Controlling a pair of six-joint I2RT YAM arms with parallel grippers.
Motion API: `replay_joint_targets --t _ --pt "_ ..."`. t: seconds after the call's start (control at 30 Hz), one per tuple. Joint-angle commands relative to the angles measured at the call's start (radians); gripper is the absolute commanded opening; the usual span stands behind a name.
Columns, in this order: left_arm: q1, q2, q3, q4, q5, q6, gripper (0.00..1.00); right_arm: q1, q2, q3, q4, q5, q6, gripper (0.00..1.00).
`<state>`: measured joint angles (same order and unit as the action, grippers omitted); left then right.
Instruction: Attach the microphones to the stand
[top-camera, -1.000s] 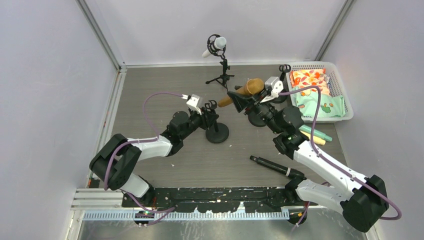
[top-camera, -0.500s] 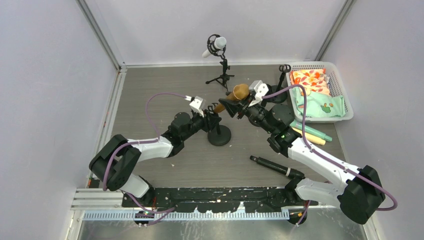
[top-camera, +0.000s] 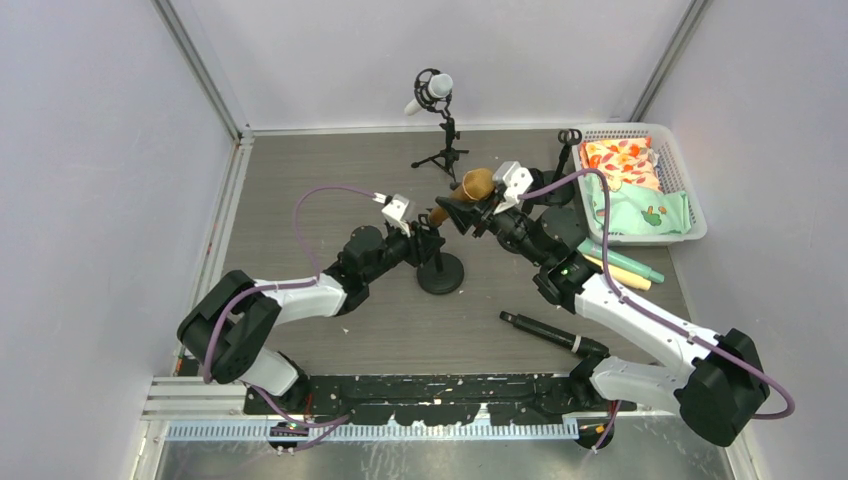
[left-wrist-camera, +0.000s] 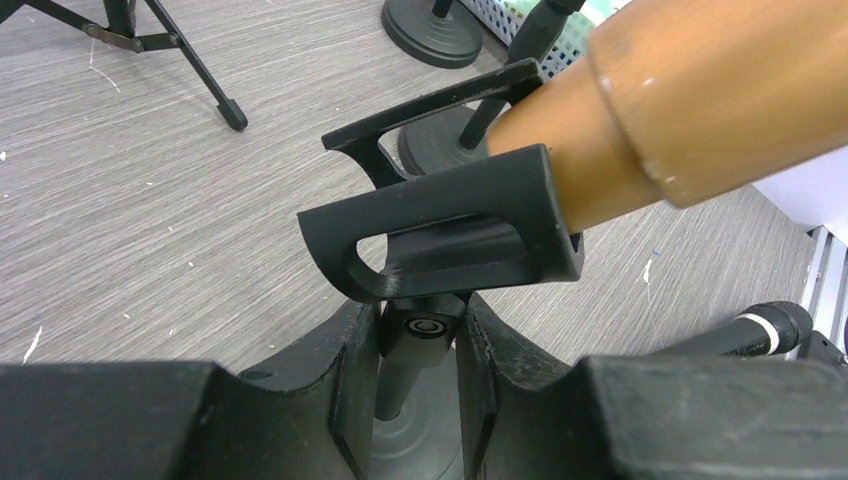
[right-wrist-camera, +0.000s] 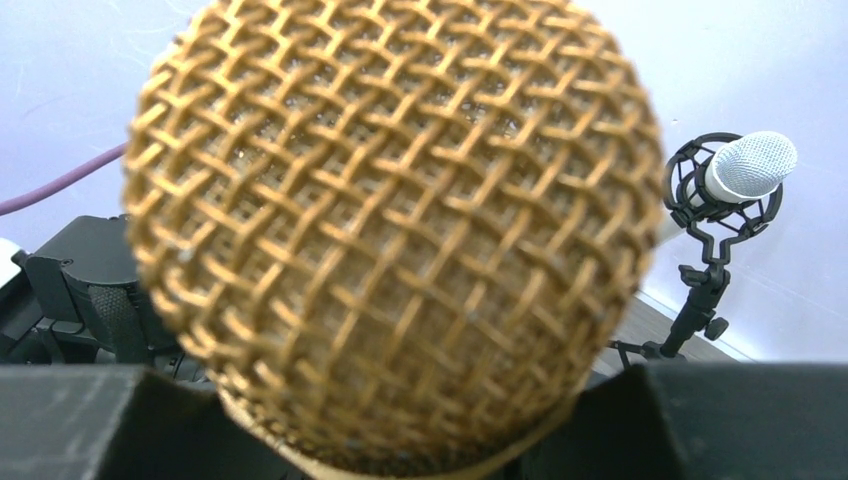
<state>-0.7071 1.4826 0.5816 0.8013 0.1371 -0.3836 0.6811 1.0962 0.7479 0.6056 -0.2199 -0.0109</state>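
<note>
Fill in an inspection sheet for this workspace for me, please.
Surface: grey wood-grain table, a few pale specks.
Job's things: gold microphone with its narrow end meeting the clip of the middle stand; white microphone mounted on the tripod stand; black microphone, teal microphone and cream microphone lying loose.
Clutter: white basket holding patterned pouches, far right.
Grippers: left gripper shut on the middle stand's stem below the clip; right gripper shut on the gold microphone.
Cables: a purple cable loops along each arm.
Surroundings: plain pale walls, metal frame posts at the far corners.
</note>
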Motion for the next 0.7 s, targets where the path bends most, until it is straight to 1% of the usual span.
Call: replay_joint_targets --t 0.0,0.4,0.43,0.53,0.63,0.67 --pt "-0.014 -0.041 0.022 0.047 0.038 -0.014 0.0 0.012 0.015 0.016 0.06 0.011 -0.035 0.01" --pt "-0.023 -0.042 0.023 0.044 0.03 -0.019 0.01 0.029 0.037 -0.077 0.086 0.051 -0.07 0.01" --pt "-0.023 -0.042 0.024 0.042 0.024 -0.022 0.03 0.029 0.032 -0.086 0.092 0.061 -0.065 0.01" --pt "-0.023 -0.039 0.025 0.039 0.001 -0.041 0.17 0.029 0.012 -0.106 0.1 0.081 -0.055 0.01" --pt "-0.023 -0.026 0.028 0.051 -0.011 -0.069 0.26 0.03 0.005 -0.119 0.095 0.081 -0.047 0.01" --pt "-0.023 -0.02 0.028 0.06 -0.013 -0.078 0.27 0.029 0.005 -0.122 0.098 0.082 -0.042 0.01"
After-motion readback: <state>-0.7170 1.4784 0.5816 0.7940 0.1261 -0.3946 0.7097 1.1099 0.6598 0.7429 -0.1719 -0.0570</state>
